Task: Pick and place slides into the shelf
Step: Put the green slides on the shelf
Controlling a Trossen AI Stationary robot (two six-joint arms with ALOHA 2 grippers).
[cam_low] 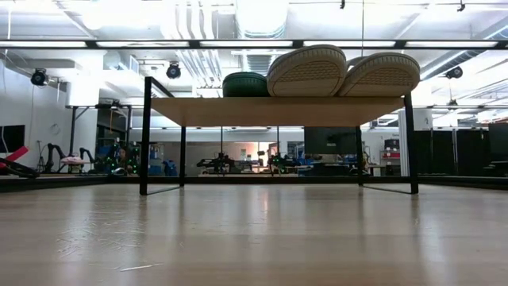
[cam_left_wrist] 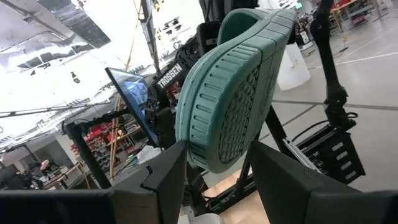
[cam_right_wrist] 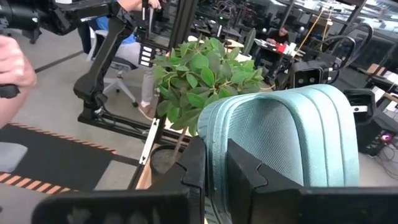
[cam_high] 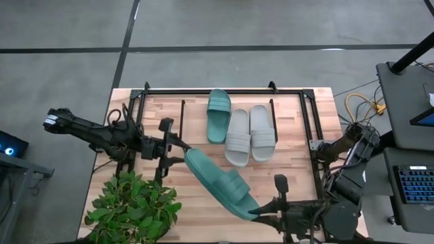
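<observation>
Three slides lie on the shelf's top board (cam_high: 176, 115): a teal one (cam_high: 218, 115) and two pale grey ones (cam_high: 237, 135) (cam_high: 262, 131). The low view shows their ends on the board (cam_low: 278, 111). A fourth, teal slide (cam_high: 220, 181) hangs in the air over the table's near half, between both arms. My left gripper (cam_high: 178, 152) is at its far-left end and my right gripper (cam_high: 261, 215) at its near-right end; only the right one is shut on it, the left one is still part open. Neither gripper shows in the low view. My left gripper has the slide's rounded end (cam_left_wrist: 214, 158) between its two fingers (cam_left_wrist: 165, 177), one on each side of it, coming roughly level from the table's left. The ridged sole faces the wrist camera. The slide is clear of table and shelf. My right gripper pinches the slide's thin side edge (cam_right_wrist: 214, 146) between its two nearly closed fingers (cam_right_wrist: 193, 168), close to the ribbed strap (cam_right_wrist: 292, 137). It comes about level from the table's near right. The slide stretches away toward the left arm, off the table.
A potted green plant (cam_high: 132, 207) stands at the table's near left, close under the held slide's left end. The shelf's black wire frame (cam_high: 308, 122) borders the board. A desk with a laptop (cam_high: 413, 183) is off to the right. A person's hand (cam_right_wrist: 12, 65) shows beyond the table.
</observation>
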